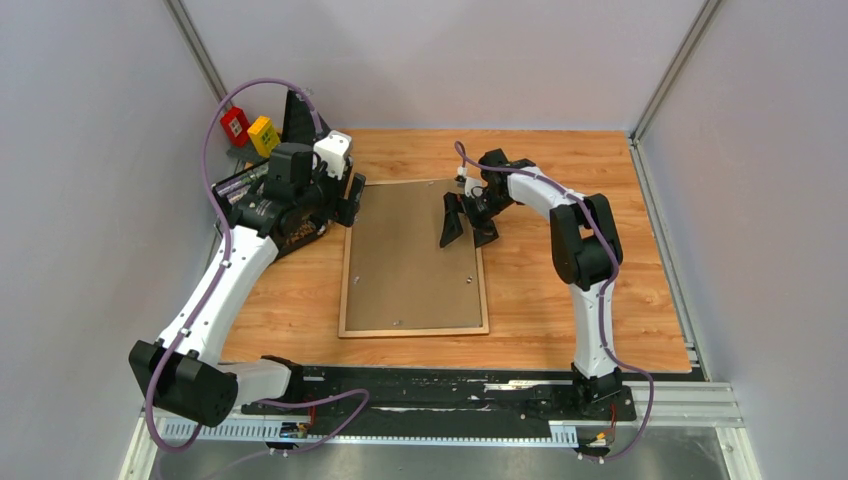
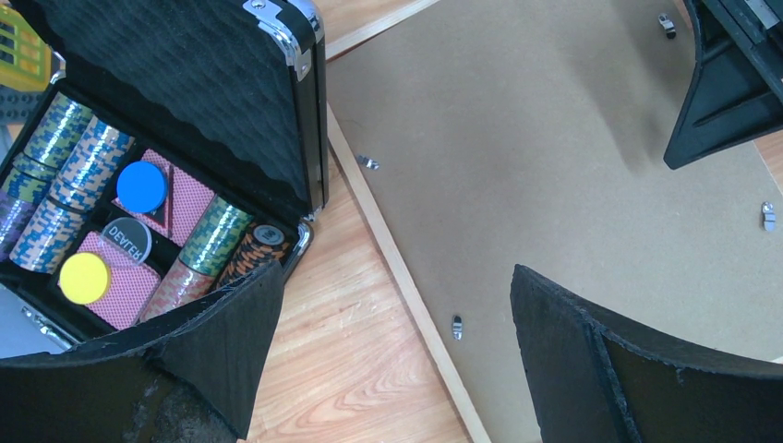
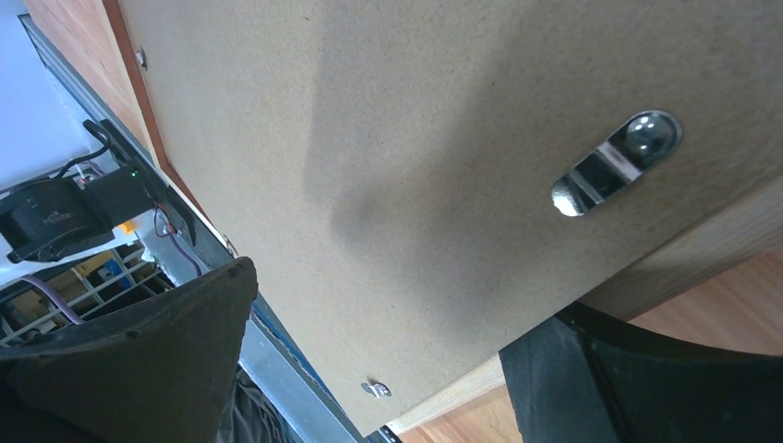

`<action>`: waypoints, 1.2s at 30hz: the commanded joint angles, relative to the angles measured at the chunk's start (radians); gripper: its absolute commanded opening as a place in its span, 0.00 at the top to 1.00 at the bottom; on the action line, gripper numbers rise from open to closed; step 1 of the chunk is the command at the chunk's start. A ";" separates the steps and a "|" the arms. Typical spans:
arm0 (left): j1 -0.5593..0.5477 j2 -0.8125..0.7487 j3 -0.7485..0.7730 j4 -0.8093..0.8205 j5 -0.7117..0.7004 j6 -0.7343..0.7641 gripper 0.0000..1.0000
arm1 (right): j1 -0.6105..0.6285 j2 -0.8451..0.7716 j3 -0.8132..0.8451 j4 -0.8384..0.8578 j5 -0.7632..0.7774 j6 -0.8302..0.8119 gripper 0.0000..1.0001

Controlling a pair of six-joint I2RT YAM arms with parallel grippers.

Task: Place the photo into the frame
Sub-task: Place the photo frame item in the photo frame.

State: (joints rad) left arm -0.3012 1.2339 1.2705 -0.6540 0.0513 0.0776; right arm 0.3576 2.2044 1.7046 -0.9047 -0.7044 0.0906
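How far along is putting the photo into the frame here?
Done: nothing certain; no photo shows. The frame lies face down, the backing board seated in it. In hand: nothing; the left gripper and right gripper hover open above it. Left: likely lifting the board, unless the photo already lies beneath.

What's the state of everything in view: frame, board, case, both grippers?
frame: flat on the table, back side up
backing board: seated inside the frame
metal clip: lying flat on the backing board
black case: lid open, chips and cards inside
left gripper: open, holding nothing, above the frame's left rail
right gripper: open, holding nothing, over the backing board
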 commanded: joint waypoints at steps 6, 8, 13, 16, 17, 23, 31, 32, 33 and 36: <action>0.004 -0.032 0.006 0.031 0.002 0.018 0.00 | -0.001 -0.071 0.010 -0.070 0.052 -0.043 0.00; 0.004 -0.032 0.006 0.031 0.002 0.017 0.00 | -0.001 -0.076 0.010 -0.071 0.053 -0.043 0.00; 0.004 -0.031 0.000 0.035 -0.002 0.019 0.00 | -0.001 -0.083 0.017 -0.081 0.058 -0.045 0.00; 0.004 -0.030 -0.007 0.041 -0.009 0.026 0.00 | -0.002 -0.077 0.029 -0.098 0.062 -0.051 0.00; 0.004 -0.030 -0.009 0.041 -0.012 0.028 0.00 | -0.002 -0.076 0.030 -0.104 0.062 -0.055 0.00; 0.004 -0.031 -0.015 0.046 -0.013 0.031 0.00 | -0.003 -0.080 0.040 -0.126 0.078 -0.067 0.00; 0.004 -0.033 -0.021 0.049 -0.011 0.031 0.00 | -0.020 -0.104 0.043 -0.151 0.113 -0.080 0.00; 0.004 -0.033 -0.022 0.050 -0.010 0.030 0.00 | -0.023 -0.109 0.043 -0.153 0.117 -0.081 0.00; 0.004 -0.032 -0.022 0.050 -0.009 0.030 0.00 | -0.025 -0.113 0.043 -0.157 0.119 -0.084 0.00; 0.004 -0.030 -0.023 0.052 -0.006 0.029 0.00 | -0.030 -0.123 0.045 -0.163 0.122 -0.085 0.00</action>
State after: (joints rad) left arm -0.3012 1.2339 1.2526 -0.6426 0.0437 0.0937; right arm 0.3428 2.1502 1.7103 -1.0370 -0.6159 0.0265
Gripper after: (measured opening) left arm 0.998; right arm 0.998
